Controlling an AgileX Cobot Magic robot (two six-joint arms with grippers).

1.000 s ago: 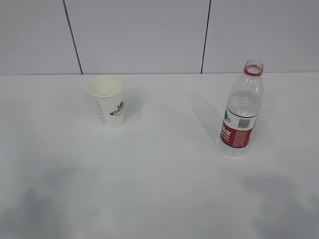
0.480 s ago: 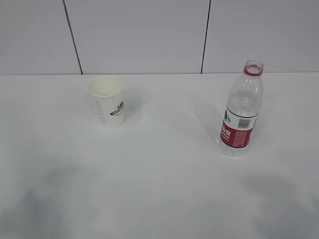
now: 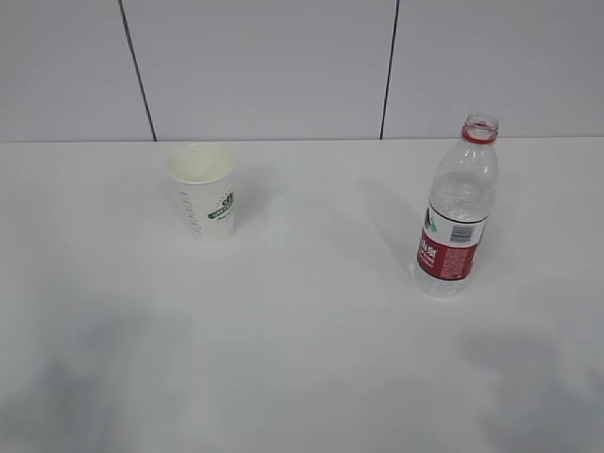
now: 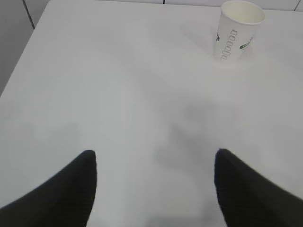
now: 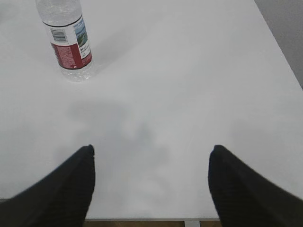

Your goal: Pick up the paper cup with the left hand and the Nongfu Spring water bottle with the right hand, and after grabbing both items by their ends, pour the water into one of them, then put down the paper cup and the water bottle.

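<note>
The left gripper (image 4: 154, 184) has its two black fingers (image 4: 71, 189) spread wide apart, and nothing is between them. The right gripper (image 5: 151, 182) is the same: fingers (image 5: 66, 187) wide apart and empty. Both hang over the near part of the big white bench (image 3: 311, 340). From the front of the room you cannot see the arms at all, only soft grey shadows on the near bench top.

The bench is wide and bare, so there is lots of room to move. Behind it stands a pale wall with dark lines. In the left wrist view the left edge of the bench shows, and in the right wrist view the right edge and the near edge show. The right gripper sits close to that near edge.

The water bottle (image 3: 459, 209) stands straight up on the right side, with no cap and a red and white label. Seen from the right gripper (image 5: 67, 38), it lies ahead and off to the left, well apart from the fingers. I think that arm must go forward and swing left to reach it.

The paper cup (image 3: 205, 191) stands upright on the left side, open end up. Seen from the left gripper (image 4: 238, 31), it lies ahead and off to the right, also well apart. I think that arm must go forward and right.

The cup and bottle stand well apart from each other, so each arm has its own clear path. Neither one is picked up yet.
</note>
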